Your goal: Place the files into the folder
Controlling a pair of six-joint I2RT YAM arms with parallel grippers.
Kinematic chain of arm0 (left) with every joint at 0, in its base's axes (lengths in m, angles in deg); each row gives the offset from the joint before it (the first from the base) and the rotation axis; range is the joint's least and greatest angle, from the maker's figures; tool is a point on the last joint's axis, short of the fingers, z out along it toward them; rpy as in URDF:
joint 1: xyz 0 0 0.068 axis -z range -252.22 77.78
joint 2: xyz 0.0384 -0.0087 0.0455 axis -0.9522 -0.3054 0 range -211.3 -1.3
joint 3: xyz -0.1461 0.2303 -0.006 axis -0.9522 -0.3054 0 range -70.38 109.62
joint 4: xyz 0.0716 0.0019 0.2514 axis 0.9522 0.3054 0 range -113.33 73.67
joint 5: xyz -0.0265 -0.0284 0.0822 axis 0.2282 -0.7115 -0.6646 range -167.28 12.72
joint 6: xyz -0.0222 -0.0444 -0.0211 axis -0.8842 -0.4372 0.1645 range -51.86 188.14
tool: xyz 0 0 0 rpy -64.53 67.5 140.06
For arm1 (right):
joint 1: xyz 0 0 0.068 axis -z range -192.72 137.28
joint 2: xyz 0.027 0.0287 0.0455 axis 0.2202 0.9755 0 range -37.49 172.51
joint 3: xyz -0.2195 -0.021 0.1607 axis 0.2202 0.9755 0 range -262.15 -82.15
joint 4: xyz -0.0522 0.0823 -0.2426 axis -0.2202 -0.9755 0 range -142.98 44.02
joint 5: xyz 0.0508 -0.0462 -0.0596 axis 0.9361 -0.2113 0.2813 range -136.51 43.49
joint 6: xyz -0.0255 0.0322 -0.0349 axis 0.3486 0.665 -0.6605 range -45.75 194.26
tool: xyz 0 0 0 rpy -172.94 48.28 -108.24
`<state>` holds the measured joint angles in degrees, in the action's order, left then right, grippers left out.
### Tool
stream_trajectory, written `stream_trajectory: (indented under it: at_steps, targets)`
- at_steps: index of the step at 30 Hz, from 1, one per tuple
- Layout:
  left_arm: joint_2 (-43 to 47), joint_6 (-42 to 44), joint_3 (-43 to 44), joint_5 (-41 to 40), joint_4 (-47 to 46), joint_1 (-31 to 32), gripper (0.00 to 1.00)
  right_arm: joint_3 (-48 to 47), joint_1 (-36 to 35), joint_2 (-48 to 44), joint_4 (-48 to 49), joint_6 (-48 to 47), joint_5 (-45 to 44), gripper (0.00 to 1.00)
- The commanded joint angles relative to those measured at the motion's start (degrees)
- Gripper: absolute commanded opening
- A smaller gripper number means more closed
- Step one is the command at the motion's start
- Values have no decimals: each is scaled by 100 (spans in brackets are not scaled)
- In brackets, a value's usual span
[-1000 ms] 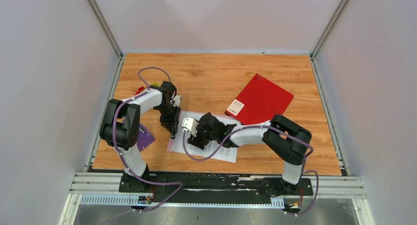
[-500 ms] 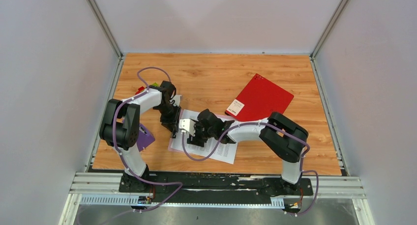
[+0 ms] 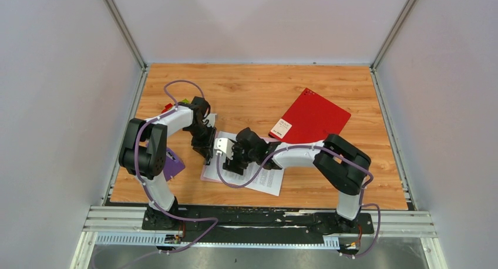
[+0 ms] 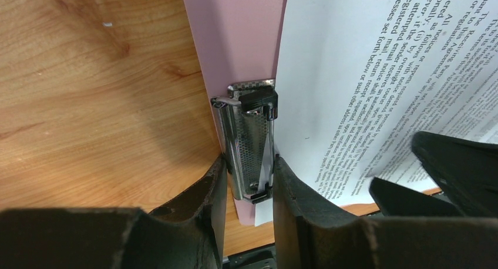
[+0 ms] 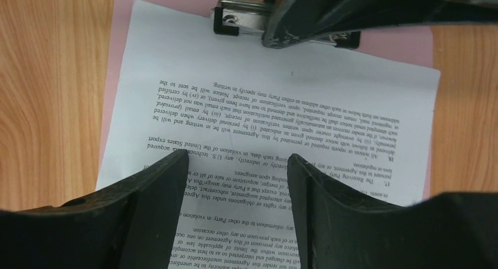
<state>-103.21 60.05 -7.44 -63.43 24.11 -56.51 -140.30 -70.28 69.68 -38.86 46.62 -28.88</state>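
Note:
A pink folder (image 3: 206, 174) lies flat near the table's front, and its metal clip (image 4: 249, 143) stands between my left gripper's (image 4: 246, 169) jaws, which are shut on it. A printed white sheet of the files (image 3: 262, 181) lies on the pink board (image 4: 235, 40), its bottom edge beside the clip (image 5: 241, 19). My right gripper (image 5: 238, 157) is open low over the sheet (image 5: 282, 98), one finger on each side of the text. Whether a second sheet lies under it cannot be told.
A red cover (image 3: 311, 119) with a white label lies at the back right. A purple object (image 3: 174, 164) sits by the left arm's elbow, small red and green items (image 3: 176, 104) behind it. A white paper edge (image 3: 211, 118) shows beside the left wrist.
My right gripper has moved left toward the clip, and the sheet has slid left with it. The left gripper has stayed on the clip.

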Motion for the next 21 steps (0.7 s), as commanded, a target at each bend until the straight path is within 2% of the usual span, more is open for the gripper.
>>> stream_trajectory:
  at_steps: [1, 4, 6, 7, 14, 21]
  targets:
    - [67, 115, -24, 171, -148, -6, 0, 173, 93, -683, 388, 1158, -168, 66]
    - [78, 107, -27, 137, -149, -6, 0, 207, 141, -868, 436, 1333, -187, 71]
    - [78, 107, -26, 127, -139, -6, 0, 138, 219, -866, 308, 1340, -232, 80]
    - [83, 107, -26, 123, -139, -6, 0, 76, 268, -819, 193, 1352, -217, 81]
    - [93, 107, -36, 81, -156, -6, 0, -110, 491, -462, -80, 1407, -202, 81]
    - [137, 150, -25, 151, -156, -6, 0, -340, 582, 54, -178, 1062, -49, 81]
